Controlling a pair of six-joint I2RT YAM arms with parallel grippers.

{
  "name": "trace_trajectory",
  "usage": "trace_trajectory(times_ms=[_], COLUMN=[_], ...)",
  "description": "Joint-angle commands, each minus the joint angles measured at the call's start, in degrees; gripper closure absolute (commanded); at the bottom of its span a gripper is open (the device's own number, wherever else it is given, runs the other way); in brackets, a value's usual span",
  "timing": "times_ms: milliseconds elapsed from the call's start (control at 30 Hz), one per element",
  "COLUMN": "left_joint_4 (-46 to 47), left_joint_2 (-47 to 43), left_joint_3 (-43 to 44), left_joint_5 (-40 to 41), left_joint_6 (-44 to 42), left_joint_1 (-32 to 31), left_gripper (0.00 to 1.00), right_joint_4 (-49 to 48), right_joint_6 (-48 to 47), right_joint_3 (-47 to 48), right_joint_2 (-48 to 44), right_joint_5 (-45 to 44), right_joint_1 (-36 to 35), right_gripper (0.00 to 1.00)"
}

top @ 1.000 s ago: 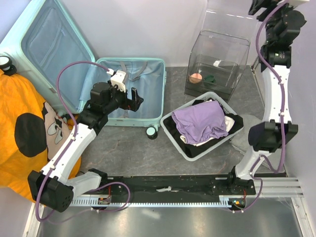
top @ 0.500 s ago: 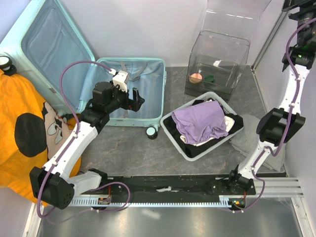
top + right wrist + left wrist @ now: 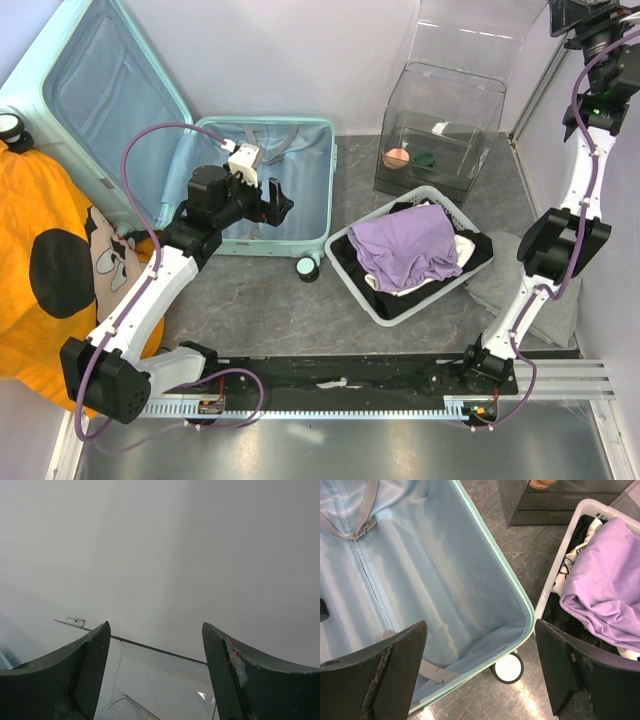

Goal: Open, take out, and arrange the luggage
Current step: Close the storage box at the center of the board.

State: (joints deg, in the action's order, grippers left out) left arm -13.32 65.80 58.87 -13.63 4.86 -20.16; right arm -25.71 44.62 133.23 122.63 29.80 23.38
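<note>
The luggage [image 3: 295, 190] is lying open at the far left corner of the counter [image 3: 300, 310]. One half is resting flat and the other half is leaning up toward the left wall. The left end effector [image 3: 272, 200] is hovering over the flat half with its jaws standing wide apart, holding nothing and touching nothing. The right end effector [image 3: 590, 15] is raised high at the far right corner, also wide open and empty.

A white basket [image 3: 372, 300] with a purple cloth [image 3: 405, 245] is sitting just beside the near right corner of the luggage, close to a wheel [image 3: 308, 268]. A clear box [image 3: 440, 110] is standing behind the basket. An orange cloth [image 3: 40, 300] is lying along the left edge.

The left wrist view is showing the grey strap [image 3: 365, 505] on the pale blue lining. The right wrist view is showing only a pale wall and the top edge of the clear box.
</note>
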Motion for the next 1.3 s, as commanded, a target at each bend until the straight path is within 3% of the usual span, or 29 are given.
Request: trace_trajectory(times_ms=[0, 500, 1067, 1267], left_joint_4=[1.9, 1.8, 1.8, 1.8], left_joint_2=[-0.4, -0.4, -0.8, -1.1], left_joint_3=[0.0, 0.0, 0.0, 0.0], left_joint_5=[-0.7, -0.4, -0.2, -0.3], left_joint_6=[1.6, 1.6, 2.1, 2.3], left_joint_1=[0.0, 0.0, -0.1, 0.0], left_gripper=[0.05, 0.05, 0.06, 0.06], right_joint_4=[-6.4, -13.4, -27.4, -27.3], right_joint_6=[1.3, 2.7, 0.3, -3.2], right_joint_3=[3.5, 2.7, -20.5, -31.5], right_joint_2=[0.2, 1.3, -14.2, -22.7], right_joint_5=[6.8, 20.6, 21.2, 20.1], right_joint_1=[0.0, -2.3, -2.5, -2.5], right_gripper=[0.20, 0.22, 0.23, 0.23])
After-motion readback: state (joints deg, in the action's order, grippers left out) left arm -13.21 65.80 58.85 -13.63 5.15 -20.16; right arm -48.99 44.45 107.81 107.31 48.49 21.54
